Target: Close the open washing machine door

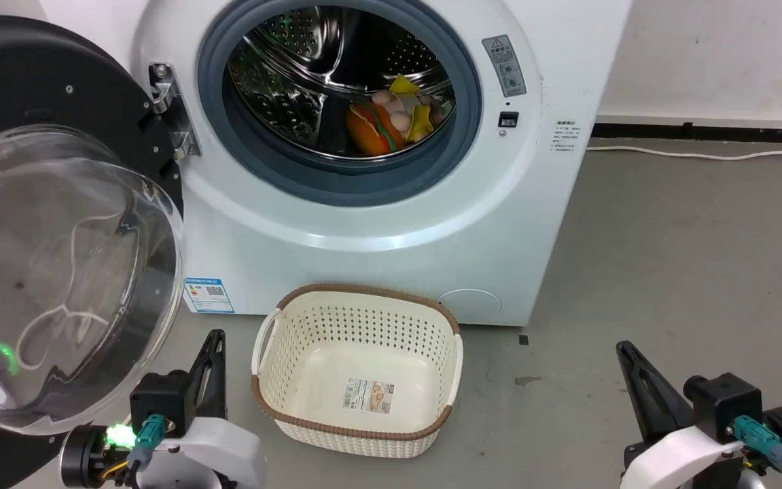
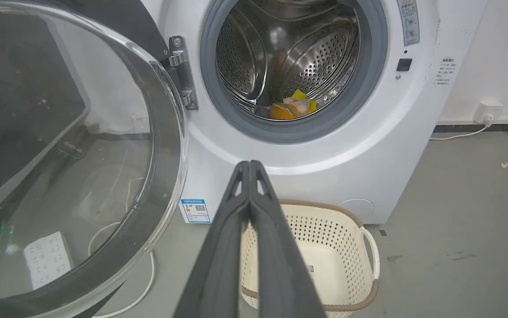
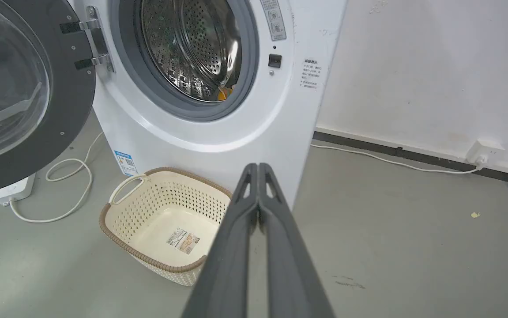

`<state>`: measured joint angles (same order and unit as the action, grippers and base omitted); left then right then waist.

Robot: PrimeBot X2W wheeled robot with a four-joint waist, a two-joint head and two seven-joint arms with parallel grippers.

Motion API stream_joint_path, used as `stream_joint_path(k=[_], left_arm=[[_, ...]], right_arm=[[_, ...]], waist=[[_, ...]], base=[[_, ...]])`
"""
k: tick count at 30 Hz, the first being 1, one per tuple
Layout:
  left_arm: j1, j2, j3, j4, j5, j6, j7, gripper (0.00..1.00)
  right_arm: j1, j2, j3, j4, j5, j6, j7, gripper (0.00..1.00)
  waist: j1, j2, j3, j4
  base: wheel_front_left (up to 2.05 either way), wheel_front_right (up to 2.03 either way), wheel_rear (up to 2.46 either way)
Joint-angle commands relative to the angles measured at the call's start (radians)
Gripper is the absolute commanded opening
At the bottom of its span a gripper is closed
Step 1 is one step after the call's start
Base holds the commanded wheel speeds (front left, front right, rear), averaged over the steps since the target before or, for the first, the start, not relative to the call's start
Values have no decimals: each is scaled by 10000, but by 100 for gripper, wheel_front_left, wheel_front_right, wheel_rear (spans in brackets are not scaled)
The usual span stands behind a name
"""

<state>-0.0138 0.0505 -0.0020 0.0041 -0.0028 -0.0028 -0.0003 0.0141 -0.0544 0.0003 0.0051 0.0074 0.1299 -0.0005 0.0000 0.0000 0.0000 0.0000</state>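
The washing machine door (image 1: 58, 224) stands swung wide open at the left, its black rim and bulging clear glass bowl facing me, hung on a metal hinge (image 1: 172, 109). The door (image 2: 73, 150) also fills the left of the left wrist view, and the door (image 3: 20, 88) sits at the upper left of the right wrist view. My left gripper (image 1: 216, 337) is low, just right of the door's lower edge, shut on nothing. My right gripper (image 1: 625, 350) rests at the lower right, far from the door, shut with nothing held.
A cream perforated basket (image 1: 431, 326) with a brown rim sits on the grey floor before the white washer (image 1: 377, 231). Colourful items (image 1: 391, 115) lie in the steel drum. A white cable and power strip (image 3: 13, 196) lie under the door. A wall stands to the right.
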Motion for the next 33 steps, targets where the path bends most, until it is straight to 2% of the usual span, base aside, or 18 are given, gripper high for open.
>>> stream_joint_path(k=[1,33], left_arm=[[138,-3,20,-41,28,28,3,0],[138,-3,20,-41,28,28,3,0]], right_arm=[[-141,41,-3,-51,-74,8,5,0],[-141,41,-3,-51,-74,8,5,0]], waist=[[0,0,0,0],[0,0,0,0]], base=[[0,0,0],[0,0,0]])
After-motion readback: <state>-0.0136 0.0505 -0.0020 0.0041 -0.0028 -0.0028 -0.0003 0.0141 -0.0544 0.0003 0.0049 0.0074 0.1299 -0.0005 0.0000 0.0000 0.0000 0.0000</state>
